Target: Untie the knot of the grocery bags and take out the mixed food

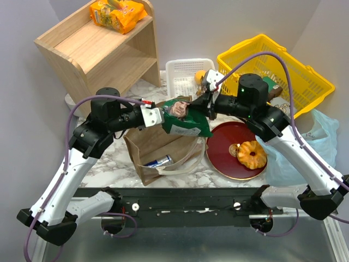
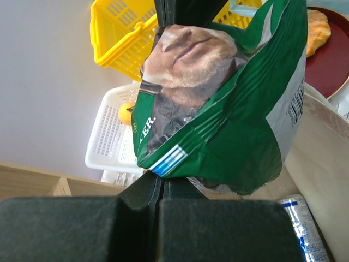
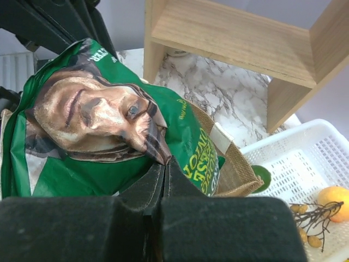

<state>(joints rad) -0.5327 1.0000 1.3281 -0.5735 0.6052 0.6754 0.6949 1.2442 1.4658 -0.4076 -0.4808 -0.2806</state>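
Note:
A green snack packet (image 1: 185, 117) with a face printed on it hangs above the brown paper bag (image 1: 180, 155). My left gripper (image 1: 162, 118) is shut on the packet's left edge, its jaws (image 2: 160, 177) pinching the seam. My right gripper (image 1: 203, 105) is shut on the opposite end, where the closed jaws (image 3: 165, 164) nip the crumpled foil. The ring pastry (image 1: 252, 154) lies on a red plate (image 1: 223, 144). The light blue plastic bag (image 1: 322, 136) lies slack at the right; its knot is out of view. An orange fruit (image 3: 334, 195), a brown stemmed bunch (image 3: 311, 218) and a green fruit (image 3: 262, 176) sit in a white basket (image 3: 305, 164).
A blue-and-silver can (image 1: 159, 161) lies inside the paper bag. The yellow basket (image 1: 305, 82) stands at the back right with goods in it. A wooden shelf (image 1: 103, 52) at the back left carries orange packets (image 1: 117, 13) on top.

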